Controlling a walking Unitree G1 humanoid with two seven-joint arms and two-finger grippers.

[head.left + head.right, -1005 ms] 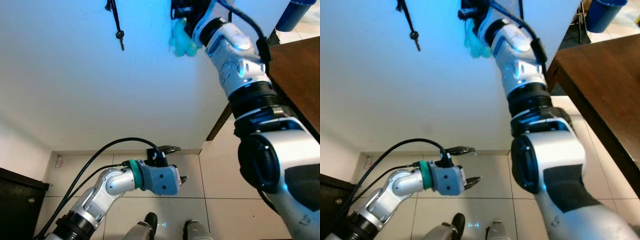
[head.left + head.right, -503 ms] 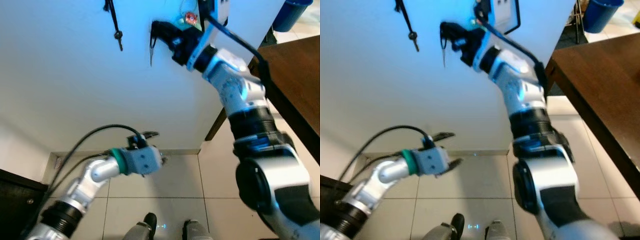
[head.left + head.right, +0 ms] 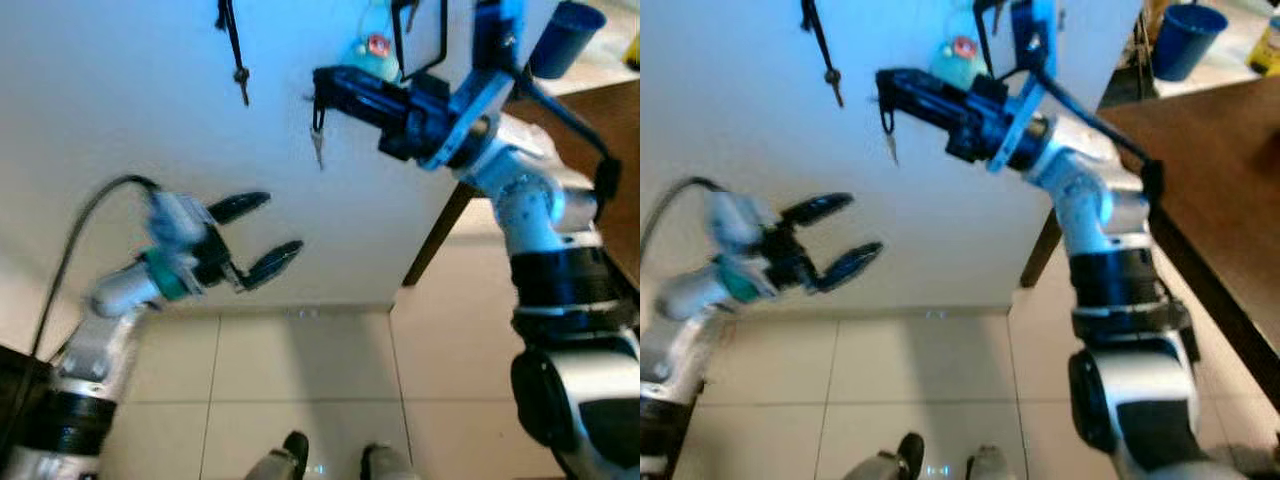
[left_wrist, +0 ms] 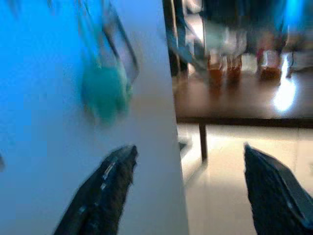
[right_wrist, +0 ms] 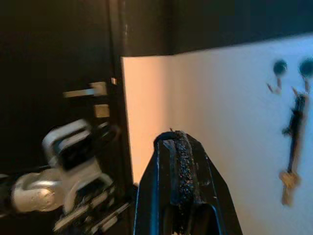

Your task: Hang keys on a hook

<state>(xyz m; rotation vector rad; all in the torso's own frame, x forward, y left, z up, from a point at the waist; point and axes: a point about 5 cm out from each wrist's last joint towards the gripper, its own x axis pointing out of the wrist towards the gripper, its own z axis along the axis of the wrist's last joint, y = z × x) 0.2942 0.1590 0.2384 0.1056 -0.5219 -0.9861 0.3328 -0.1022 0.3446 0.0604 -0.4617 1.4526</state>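
— How is the left gripper [image 3: 258, 235] seen?
— Its fingers [image 4: 105, 188] are spread wide, nothing held, raised before the white wall [image 3: 120, 150].

— And the keys [image 3: 318, 140]?
— They are pinched in the right gripper [image 3: 322, 88], fingers pressed together, dangling close to the wall. Beyond, another key on a black strap [image 5: 292, 147] is hung from a wall hook [image 5: 277, 78].

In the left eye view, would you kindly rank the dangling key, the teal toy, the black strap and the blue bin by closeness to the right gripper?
1. Dangling key: held at the right gripper.
2. Teal toy: just up and right.
3. Black strap: left on the wall.
4. Blue bin: far right, beyond the table.
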